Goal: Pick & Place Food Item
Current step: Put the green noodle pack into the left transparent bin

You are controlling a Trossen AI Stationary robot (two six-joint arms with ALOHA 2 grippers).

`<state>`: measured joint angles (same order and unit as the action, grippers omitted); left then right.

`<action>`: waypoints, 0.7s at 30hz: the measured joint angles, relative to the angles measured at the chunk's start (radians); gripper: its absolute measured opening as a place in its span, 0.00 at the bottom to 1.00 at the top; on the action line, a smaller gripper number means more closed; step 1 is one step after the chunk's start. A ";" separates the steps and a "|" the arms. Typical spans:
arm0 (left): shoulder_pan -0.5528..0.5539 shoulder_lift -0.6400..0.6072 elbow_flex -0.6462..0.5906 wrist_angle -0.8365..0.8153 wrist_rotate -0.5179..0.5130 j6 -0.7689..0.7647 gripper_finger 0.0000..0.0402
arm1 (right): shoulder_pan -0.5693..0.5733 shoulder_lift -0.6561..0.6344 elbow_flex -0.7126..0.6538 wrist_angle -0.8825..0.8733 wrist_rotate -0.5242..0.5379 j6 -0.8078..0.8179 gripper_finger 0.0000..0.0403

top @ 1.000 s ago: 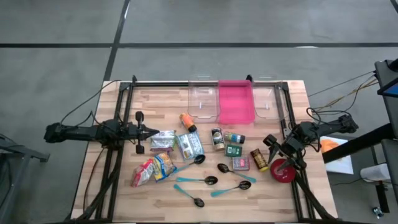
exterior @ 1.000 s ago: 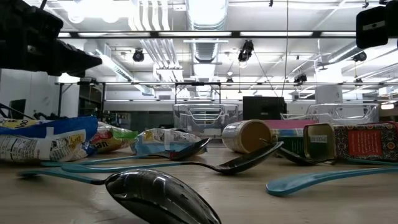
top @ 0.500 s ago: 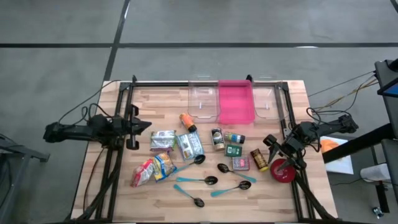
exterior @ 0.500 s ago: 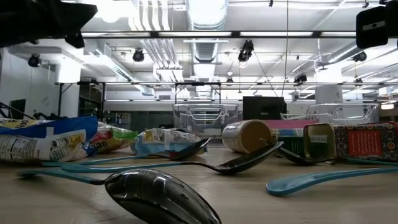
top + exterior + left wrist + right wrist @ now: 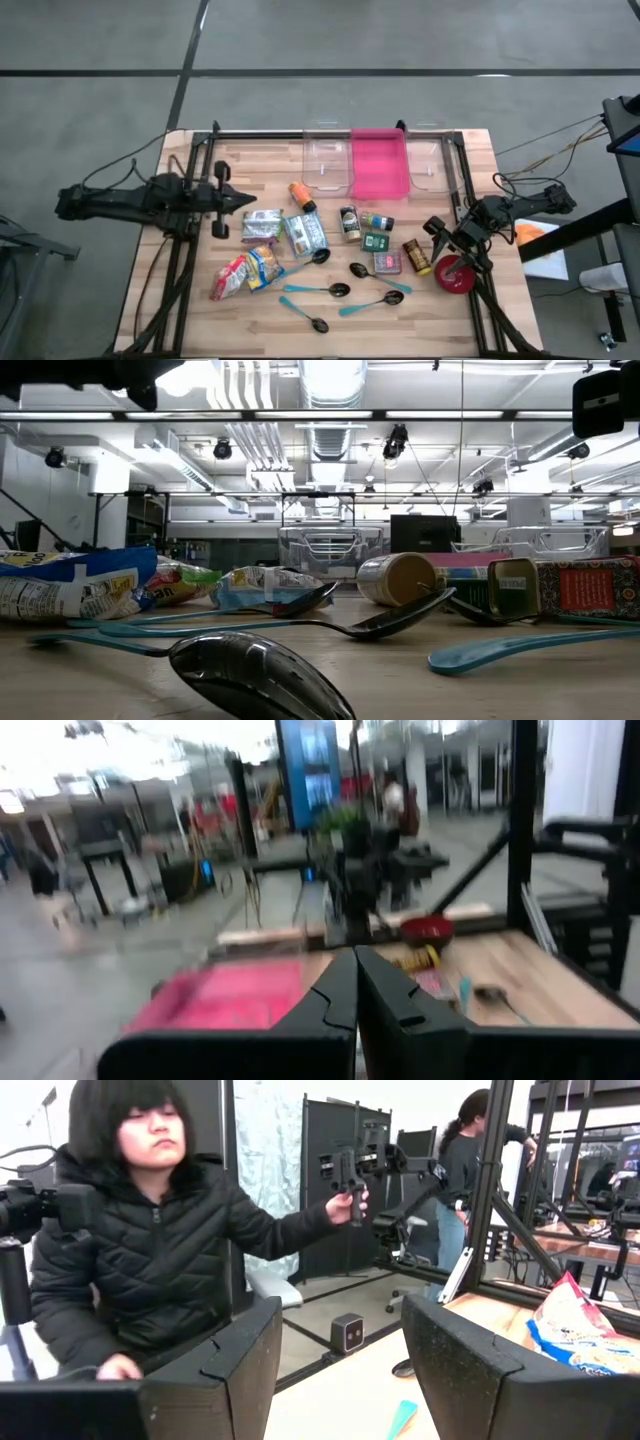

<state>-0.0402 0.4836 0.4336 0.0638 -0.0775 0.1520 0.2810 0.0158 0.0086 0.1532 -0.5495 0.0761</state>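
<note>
I have the left tool [image 5: 243, 201] at the left of the overhead frame, hanging over the tabletop [image 5: 260, 320] with its fingers pressed together and carrying nothing; its tip points toward the snack packets [image 5: 262, 226] just to its right, so I judge a pickup has not started. The right tool [image 5: 434, 232] waits at the right edge beside the red bowl [image 5: 455, 274], fingers spread with nothing between them, parked there to leave the middle free. The food lies in a loose cluster at the centre: packets toward the left, small tins and jars [image 5: 375, 242] toward the right, teal-handled spoons [image 5: 315, 290] along the lower part. The pink bin [image 5: 378, 165] sits at the top centre between two clear trays [image 5: 326, 165], likely the drop point, within either arm's reach.
</note>
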 joint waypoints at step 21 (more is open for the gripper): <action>0.000 0.420 0.291 -0.251 0.038 -0.514 0.00 | 0.000 0.000 0.000 0.000 0.000 0.000 0.51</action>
<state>-0.0406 0.9035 0.7251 -0.1874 -0.0396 -0.3621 0.2809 0.0158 0.0086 0.1532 -0.5495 0.0761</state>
